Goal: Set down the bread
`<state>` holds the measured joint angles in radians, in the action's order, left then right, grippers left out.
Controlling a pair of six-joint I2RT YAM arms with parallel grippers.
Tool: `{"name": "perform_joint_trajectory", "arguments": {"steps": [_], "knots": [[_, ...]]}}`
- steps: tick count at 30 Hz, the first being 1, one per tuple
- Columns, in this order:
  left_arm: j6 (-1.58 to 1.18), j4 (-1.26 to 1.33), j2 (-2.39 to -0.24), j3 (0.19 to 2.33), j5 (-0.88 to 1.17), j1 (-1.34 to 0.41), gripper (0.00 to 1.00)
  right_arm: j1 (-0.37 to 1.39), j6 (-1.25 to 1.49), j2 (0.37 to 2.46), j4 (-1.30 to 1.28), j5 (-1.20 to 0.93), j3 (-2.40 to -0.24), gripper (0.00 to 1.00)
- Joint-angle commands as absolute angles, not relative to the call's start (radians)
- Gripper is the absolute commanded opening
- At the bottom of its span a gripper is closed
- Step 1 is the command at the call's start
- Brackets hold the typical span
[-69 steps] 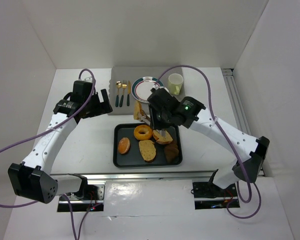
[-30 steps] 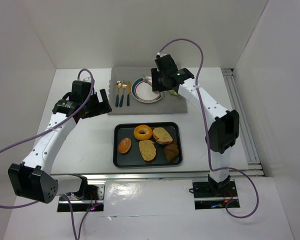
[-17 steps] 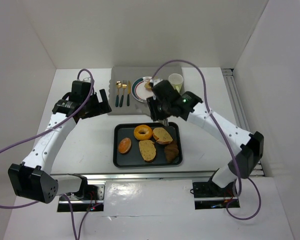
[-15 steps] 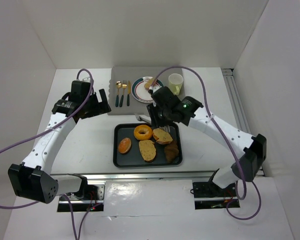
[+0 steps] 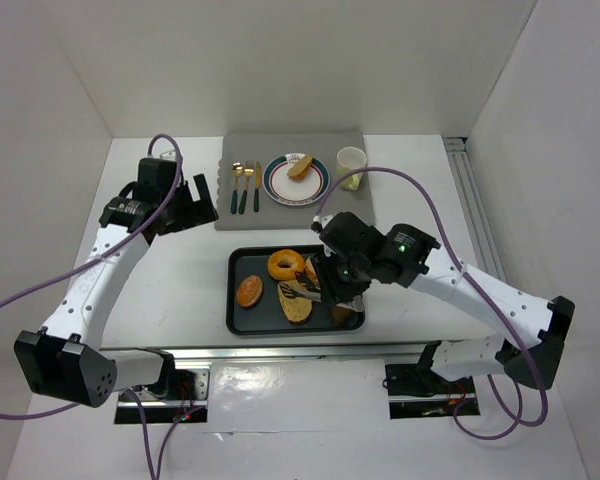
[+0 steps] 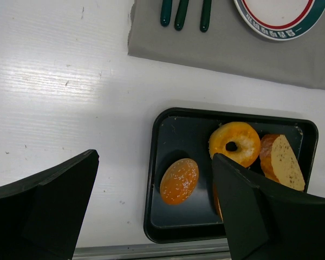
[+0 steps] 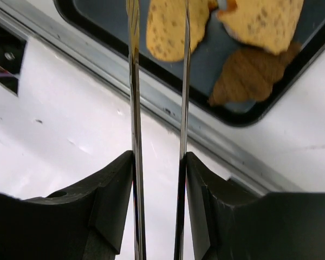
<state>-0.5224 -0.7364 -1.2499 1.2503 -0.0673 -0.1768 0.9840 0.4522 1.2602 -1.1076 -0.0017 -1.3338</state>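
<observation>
A black tray (image 5: 242,318) holds a donut (image 5: 286,265), a seeded bun (image 5: 248,291), a bread slice (image 5: 295,305) and more bread partly hidden under my right arm. One piece of bread (image 5: 300,167) lies on the plate (image 5: 273,185). My right gripper (image 5: 332,280) is part open, holding metal tongs (image 5: 298,292), whose tips hang over the slice. In the right wrist view the tongs (image 7: 132,81) run between my fingers, above the slice (image 7: 165,27) and a croissant (image 7: 246,78). My left gripper (image 5: 190,200) is open and empty, left of the tray; its view shows the bun (image 6: 179,180) and the donut (image 6: 234,143).
A grey mat (image 5: 230,215) at the back carries the plate, cutlery (image 5: 245,185) and a pale cup (image 5: 351,165). White walls close in the table on three sides. A metal rail (image 5: 310,350) runs along the near edge.
My right arm reached to the plate, left a piece of bread there, then swung back down over the tray with the tongs. The left arm barely moved.
</observation>
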Motion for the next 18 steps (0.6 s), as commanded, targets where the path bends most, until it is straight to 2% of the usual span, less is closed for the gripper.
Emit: {"name": "perform_joint_trajectory", "arguments": {"steps": [1,10,18], "knots": [[-0.502,-0.73,-1.238,1.301,-0.078,-0.17,1.0,0.992,0.5,1.223,-1.204,-0.023,-1.301,0.49],[-0.492,-0.73,-1.256,1.31,-0.048,-0.17,1.0,0.992,0.574,1.183,-1.308,0.061,-1.261,0.48],[-0.492,-0.73,-1.266,1.301,-0.038,-0.17,1.0,0.992,0.586,1.15,-1.211,-0.007,-1.2,0.5]]}}
